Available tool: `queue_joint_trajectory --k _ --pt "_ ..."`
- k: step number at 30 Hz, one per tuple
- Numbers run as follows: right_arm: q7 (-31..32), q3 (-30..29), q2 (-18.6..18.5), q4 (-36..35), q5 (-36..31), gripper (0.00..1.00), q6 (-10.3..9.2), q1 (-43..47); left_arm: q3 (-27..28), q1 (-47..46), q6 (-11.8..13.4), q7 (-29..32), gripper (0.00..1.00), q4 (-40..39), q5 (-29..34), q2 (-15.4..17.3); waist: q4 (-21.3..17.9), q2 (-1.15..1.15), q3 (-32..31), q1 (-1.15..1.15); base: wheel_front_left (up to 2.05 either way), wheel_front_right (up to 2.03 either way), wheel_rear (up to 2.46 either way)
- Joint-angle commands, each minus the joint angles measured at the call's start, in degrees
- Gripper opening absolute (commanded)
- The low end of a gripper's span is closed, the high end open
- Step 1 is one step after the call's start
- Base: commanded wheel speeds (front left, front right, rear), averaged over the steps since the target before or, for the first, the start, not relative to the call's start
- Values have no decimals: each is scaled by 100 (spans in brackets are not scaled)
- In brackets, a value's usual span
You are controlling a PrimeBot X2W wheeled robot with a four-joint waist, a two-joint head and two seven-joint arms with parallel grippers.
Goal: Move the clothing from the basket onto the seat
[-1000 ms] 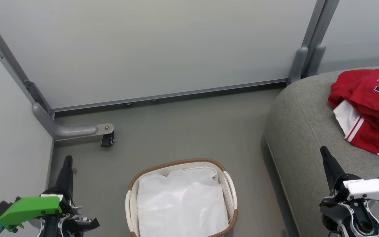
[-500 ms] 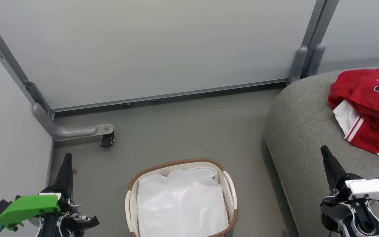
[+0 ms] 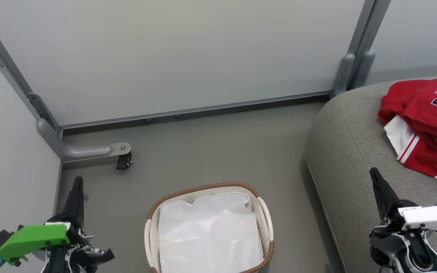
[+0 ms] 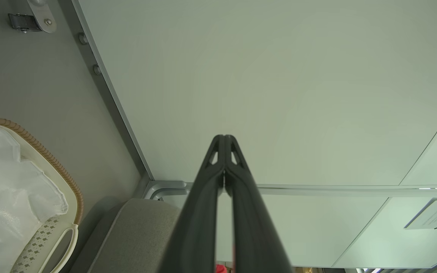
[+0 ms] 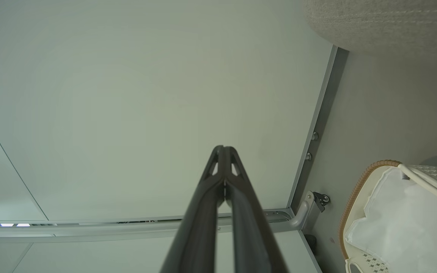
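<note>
Nothing has shifted: left gripper and right gripper stay pinched shut, empty; clothing lies on seat beyond the right one.

clothing on the seat at right — basket on the floor just left of it

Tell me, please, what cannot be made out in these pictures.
Clothing: head view, cut by the right edge; garment count and the lettering above "23" unclear.
Basket: head view, near end cut by the bottom edge; the white liner hides anything beneath.
Seat: head view, cut by the right edge; full extent unknown.
</note>
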Motion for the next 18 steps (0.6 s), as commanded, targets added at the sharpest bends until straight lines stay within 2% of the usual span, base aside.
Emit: queue_joint_trajectory --k 1,18 --pt "10 -12 -34 -17 17 0 -1 58 15 -61 -22 20 0 -8 -18 38 0 0 0 0 0 0 0" --pt "10 -12 -34 -17 18 0 -1 59 14 -60 -22 20 0 -9 -19 38 0 0 0 0 0 0 0"
